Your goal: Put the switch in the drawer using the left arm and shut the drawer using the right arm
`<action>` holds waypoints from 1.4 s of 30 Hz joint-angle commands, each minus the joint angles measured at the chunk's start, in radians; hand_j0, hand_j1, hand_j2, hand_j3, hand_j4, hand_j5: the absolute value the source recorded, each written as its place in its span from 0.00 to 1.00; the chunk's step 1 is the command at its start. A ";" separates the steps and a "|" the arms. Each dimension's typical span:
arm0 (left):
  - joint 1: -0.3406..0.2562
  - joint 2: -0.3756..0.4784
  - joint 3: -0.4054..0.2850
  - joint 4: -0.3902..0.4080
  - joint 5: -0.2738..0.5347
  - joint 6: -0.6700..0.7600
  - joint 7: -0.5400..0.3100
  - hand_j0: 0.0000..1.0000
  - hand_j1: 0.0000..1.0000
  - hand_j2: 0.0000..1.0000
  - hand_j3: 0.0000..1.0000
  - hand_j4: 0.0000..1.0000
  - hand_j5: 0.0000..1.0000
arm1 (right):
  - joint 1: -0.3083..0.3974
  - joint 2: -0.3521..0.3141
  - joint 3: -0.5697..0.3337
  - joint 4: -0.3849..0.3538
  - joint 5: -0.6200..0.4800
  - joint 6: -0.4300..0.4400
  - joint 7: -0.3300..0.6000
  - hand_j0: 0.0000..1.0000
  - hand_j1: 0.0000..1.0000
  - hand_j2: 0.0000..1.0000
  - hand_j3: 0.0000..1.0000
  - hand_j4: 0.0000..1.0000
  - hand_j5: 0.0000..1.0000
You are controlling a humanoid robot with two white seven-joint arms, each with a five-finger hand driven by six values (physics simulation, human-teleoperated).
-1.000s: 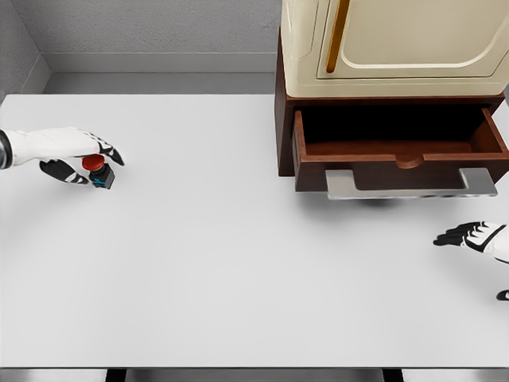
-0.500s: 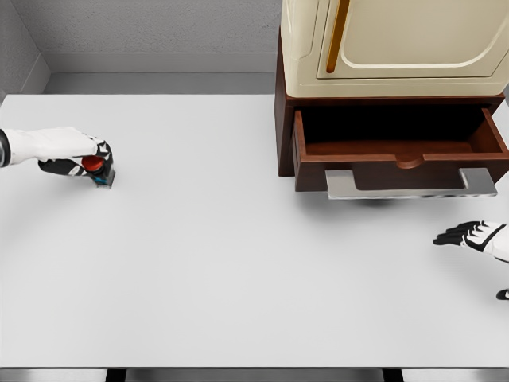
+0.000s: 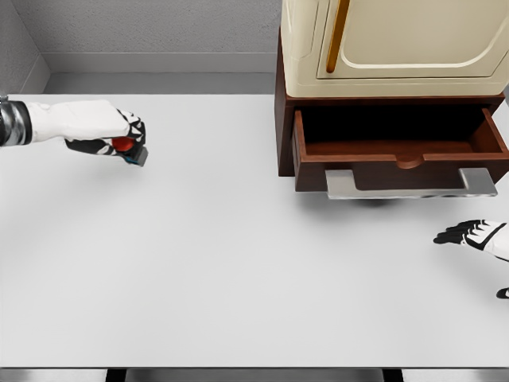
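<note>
Switch (image 3: pixel 130 149) sits gripped in the left robot hand (image 3: pixel 119 140), above the bench (image 3: pixel 238 263) and well left of the open drawer (image 3: pixel 398 147). Grasp done; carrying, dropping in and closing remain. Right robot hand (image 3: pixel 469 235) waits relaxed, holding nothing, near the drawer.

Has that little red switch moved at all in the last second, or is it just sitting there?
Yes. The switch, gripped in the left robot hand, has moved up the picture and rightward, closer to the open drawer, which has stayed put.
</note>
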 commanded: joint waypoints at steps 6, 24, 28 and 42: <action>-0.009 -0.014 0.010 -0.192 0.030 0.004 0.009 0.33 0.33 0.33 0.33 0.33 0.33 | 0.003 -0.004 0.002 0.000 -0.007 0.003 0.000 1.00 1.00 1.00 1.00 1.00 1.00; -0.112 -0.247 0.012 -0.241 0.116 0.004 0.012 0.34 0.34 0.34 0.34 0.34 0.34 | -0.002 -0.006 0.002 -0.002 -0.007 0.003 0.000 1.00 1.00 1.00 1.00 1.00 1.00; -0.143 -0.259 0.012 -0.227 0.153 0.004 0.012 0.34 0.34 0.34 0.34 0.34 0.34 | -0.002 -0.006 0.002 -0.002 -0.007 0.003 0.000 1.00 1.00 1.00 1.00 1.00 1.00; -0.203 -0.534 0.010 -0.075 0.162 0.004 0.003 0.34 0.34 0.34 0.34 0.34 0.34 | 0.005 -0.006 0.002 -0.002 -0.007 0.003 0.000 1.00 1.00 1.00 1.00 1.00 1.00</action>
